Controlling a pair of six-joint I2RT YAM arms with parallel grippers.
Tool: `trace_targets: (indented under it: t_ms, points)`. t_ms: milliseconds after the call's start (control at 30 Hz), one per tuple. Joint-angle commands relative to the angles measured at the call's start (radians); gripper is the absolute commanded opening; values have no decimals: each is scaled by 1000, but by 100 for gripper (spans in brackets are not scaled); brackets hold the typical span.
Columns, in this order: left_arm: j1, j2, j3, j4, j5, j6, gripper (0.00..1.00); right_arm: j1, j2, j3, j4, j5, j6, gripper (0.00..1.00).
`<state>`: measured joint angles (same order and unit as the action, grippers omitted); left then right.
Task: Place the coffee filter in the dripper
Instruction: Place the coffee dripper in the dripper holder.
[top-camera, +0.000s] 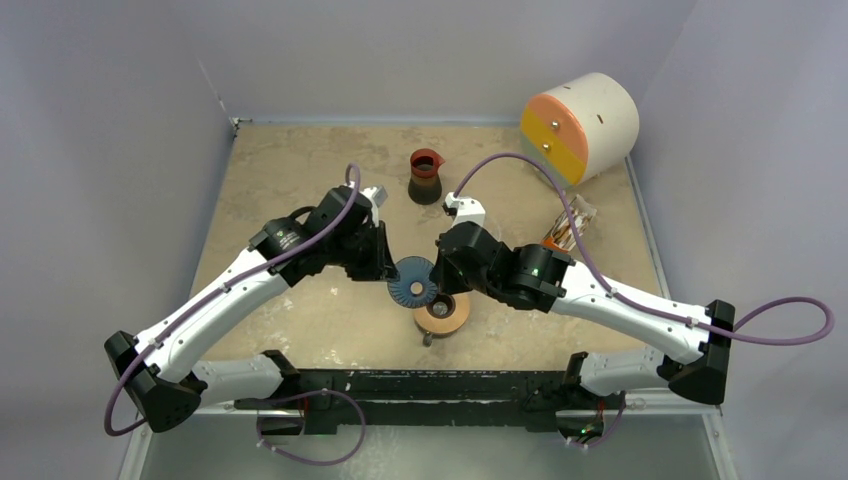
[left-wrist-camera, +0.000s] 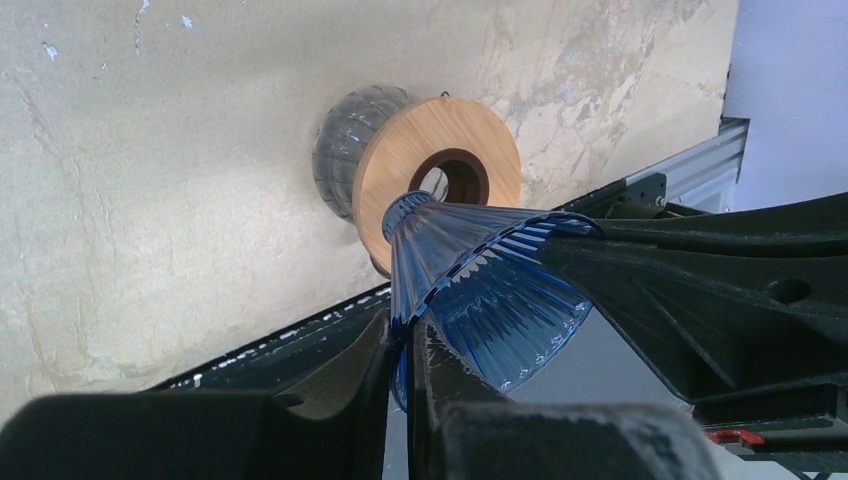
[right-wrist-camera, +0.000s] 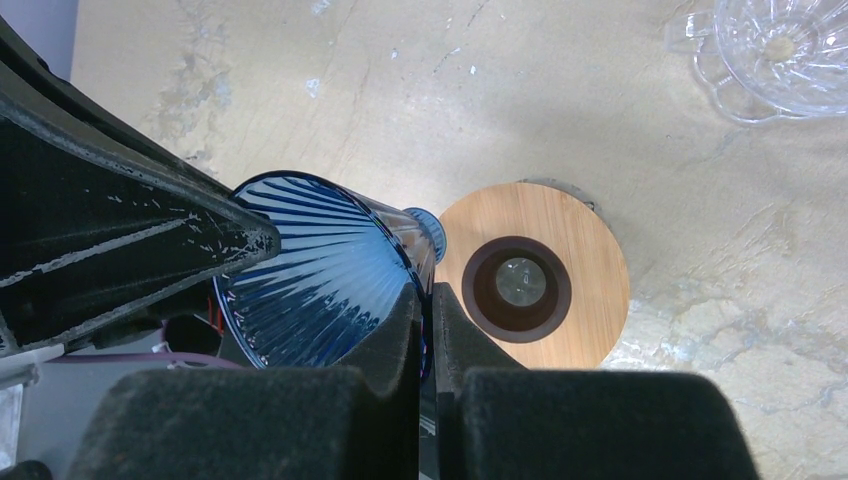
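The deep-blue ribbed dripper (top-camera: 410, 284) hangs tilted on its side high above the table, held from both sides. My left gripper (top-camera: 385, 265) is shut on its rim wall, seen close in the left wrist view as the gripper (left-wrist-camera: 410, 325) pinching the blue dripper (left-wrist-camera: 500, 300). My right gripper (top-camera: 440, 268) is shut on the opposite wall; the right wrist view shows this gripper (right-wrist-camera: 428, 300) clamping the dripper (right-wrist-camera: 320, 280). I cannot make out the coffee filter in any view.
A tan wooden ring (top-camera: 445, 318) sits on a clear glass cup (left-wrist-camera: 345, 140) just in front of the dripper. A glass carafe (top-camera: 425, 176) stands behind. At the back right lie a white, orange and yellow cylinder (top-camera: 580, 125) and a clear glass dripper (right-wrist-camera: 770, 50).
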<state>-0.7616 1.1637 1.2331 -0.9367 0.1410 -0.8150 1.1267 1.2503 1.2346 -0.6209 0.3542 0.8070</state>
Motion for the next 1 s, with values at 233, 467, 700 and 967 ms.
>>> trace_targets:
  t_ms: [233, 467, 700, 967]
  points:
    - [-15, 18, 44, -1, 3, 36, 0, 5, -26, -9, 0, 28, 23, 0]
    - [-33, 79, 77, 6, 44, 52, 0, 5, -63, -39, -55, 5, 62, 0]
    - [-32, 142, 97, 46, 121, 58, 0, 4, -107, -61, -133, -13, 60, 0]
    - [-33, 198, 120, 49, 123, 74, 0, -19, -113, -81, -161, -32, 57, 0]
